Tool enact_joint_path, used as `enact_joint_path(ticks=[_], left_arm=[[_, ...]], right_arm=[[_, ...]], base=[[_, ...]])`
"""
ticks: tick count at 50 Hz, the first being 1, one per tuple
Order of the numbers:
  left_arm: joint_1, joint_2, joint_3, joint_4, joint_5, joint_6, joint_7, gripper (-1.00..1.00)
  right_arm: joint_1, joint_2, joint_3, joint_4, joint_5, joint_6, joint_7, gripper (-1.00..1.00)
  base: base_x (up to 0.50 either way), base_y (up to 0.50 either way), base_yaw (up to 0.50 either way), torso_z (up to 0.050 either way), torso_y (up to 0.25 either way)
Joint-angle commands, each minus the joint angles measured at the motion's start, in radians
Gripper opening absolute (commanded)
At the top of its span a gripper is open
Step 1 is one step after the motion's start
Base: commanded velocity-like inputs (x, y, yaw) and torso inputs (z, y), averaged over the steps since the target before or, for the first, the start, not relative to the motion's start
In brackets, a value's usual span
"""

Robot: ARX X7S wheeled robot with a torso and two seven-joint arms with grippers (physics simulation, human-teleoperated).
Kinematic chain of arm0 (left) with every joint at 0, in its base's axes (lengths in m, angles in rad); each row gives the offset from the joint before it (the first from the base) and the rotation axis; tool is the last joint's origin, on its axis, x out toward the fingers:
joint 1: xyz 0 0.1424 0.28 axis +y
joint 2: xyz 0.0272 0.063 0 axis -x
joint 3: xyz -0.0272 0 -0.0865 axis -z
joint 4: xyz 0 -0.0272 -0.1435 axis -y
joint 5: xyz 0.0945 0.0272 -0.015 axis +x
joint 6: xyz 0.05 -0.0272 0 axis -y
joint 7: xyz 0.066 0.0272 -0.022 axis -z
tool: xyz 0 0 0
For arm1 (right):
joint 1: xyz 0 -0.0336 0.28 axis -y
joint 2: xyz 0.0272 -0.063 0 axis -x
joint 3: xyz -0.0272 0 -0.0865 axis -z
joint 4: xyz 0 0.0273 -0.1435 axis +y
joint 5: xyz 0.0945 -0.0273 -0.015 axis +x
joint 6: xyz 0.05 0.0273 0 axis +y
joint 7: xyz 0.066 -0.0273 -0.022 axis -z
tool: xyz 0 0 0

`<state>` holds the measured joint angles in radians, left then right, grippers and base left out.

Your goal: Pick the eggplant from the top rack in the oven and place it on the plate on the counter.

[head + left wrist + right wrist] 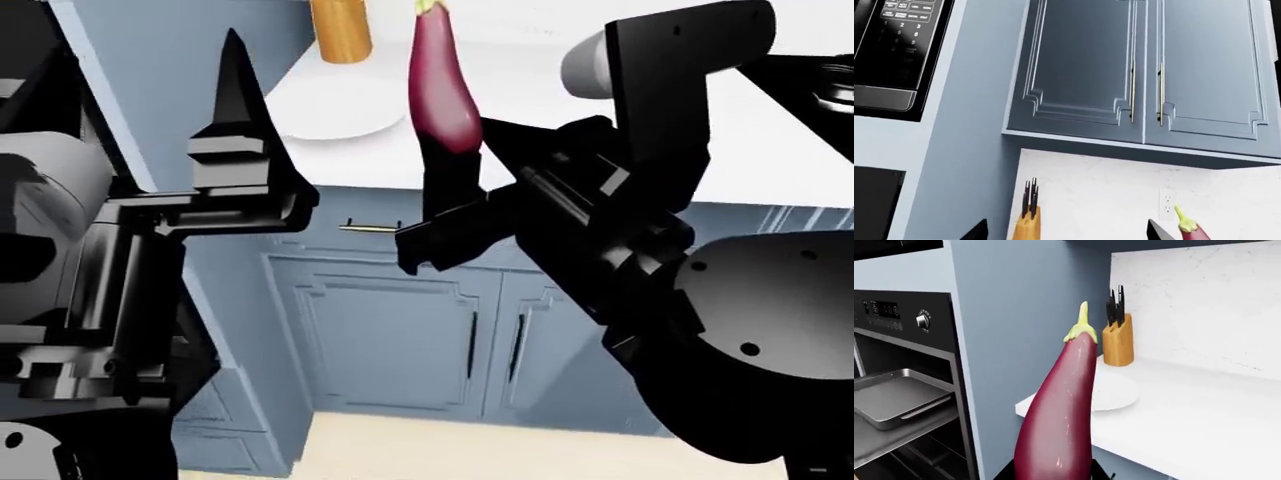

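The eggplant [445, 90] stands upright, stem up, clamped at its lower end in the right hand [447, 185], just in front of the plate [350, 112]. That plate lies on the white surface [1187, 415] before the knife block [1118, 345]. The left hand [238, 120] is raised beside it, fingers apart, empty.

Wooden knife block [1118, 342] w/ black knives, silver baking tray [895, 397], microwave [894, 47].
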<state>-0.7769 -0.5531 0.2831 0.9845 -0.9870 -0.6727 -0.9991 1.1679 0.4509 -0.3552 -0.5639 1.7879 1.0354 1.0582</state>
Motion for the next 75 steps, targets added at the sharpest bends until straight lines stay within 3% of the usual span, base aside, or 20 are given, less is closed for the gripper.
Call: enact_joint_path(ticks=[1,22,55,75], left_arm=[[-0.007,-0.006,0.004,0.0,-0.007,0.004,-0.008,1.0],[0.006,-0.015,0.012,0.001,0.002,0.026,-0.011,1.0],[0.002,-0.019,0.034,-0.006,0.006,0.045,-0.015,1.0],[-0.001,-0.022,0.047,0.001,0.004,0.053,-0.028,1.0]], right_arm=[[0.011,0.002,0.0,-0.002,-0.005,0.0,-0.005,-1.0],[-0.005,0.003,-0.006,-0.009,-0.023,-0.013,-0.022,-1.0],[-0.006,0.002,-0.031,0.01,-0.013,-0.029,-0.006,-1.0],[-0.028,0.007,-0.05,0.008,-0.008,-0.035,-0.005,-1.0]], base=[[0.01,0.0,0.5,0.0,0.0],[0.03,0.01,0.5,0.0,0.0],[0.1,-0.24,0.0,0.0,0.0],[0.48,-0.24,0.0,0.0,0.001]])
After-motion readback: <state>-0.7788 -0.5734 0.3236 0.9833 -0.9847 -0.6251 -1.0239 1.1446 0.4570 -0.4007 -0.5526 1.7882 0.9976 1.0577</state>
